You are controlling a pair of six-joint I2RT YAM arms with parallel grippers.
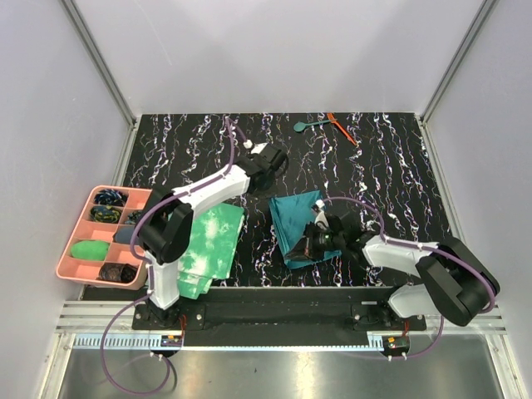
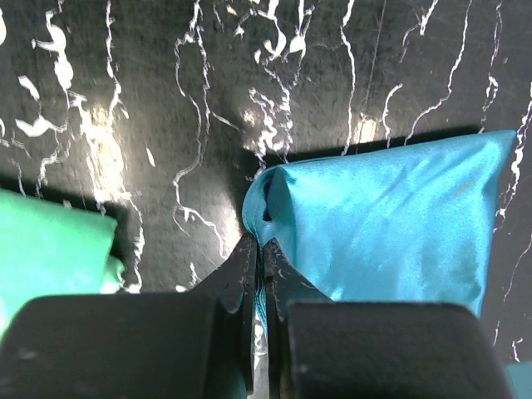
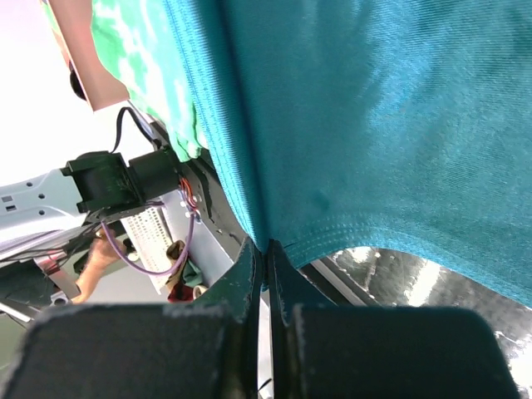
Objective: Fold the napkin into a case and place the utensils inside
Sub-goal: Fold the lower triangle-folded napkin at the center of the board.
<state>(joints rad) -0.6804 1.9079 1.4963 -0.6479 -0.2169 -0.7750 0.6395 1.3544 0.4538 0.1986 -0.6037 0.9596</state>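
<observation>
The dark teal napkin [image 1: 301, 224] lies partly folded on the black marbled table, just right of centre. My left gripper [image 1: 277, 176] reaches over from the left. In the left wrist view it [image 2: 258, 245] is shut on the napkin's [image 2: 391, 224] curled corner. My right gripper [image 1: 312, 239] is on the napkin's near part. In the right wrist view it [image 3: 266, 249] is shut on the hemmed edge of the napkin [image 3: 374, 116], which is lifted over the camera. The teal spoon [image 1: 306, 125] and the orange-red stick [image 1: 341, 129] lie at the table's far edge. No finished case shows.
A light green tie-dye cloth [image 1: 208, 248] lies left of the napkin, also in the left wrist view [image 2: 46, 249]. A pink compartment tray [image 1: 70, 249] with small items sits at the far left edge. Grey walls enclose the table.
</observation>
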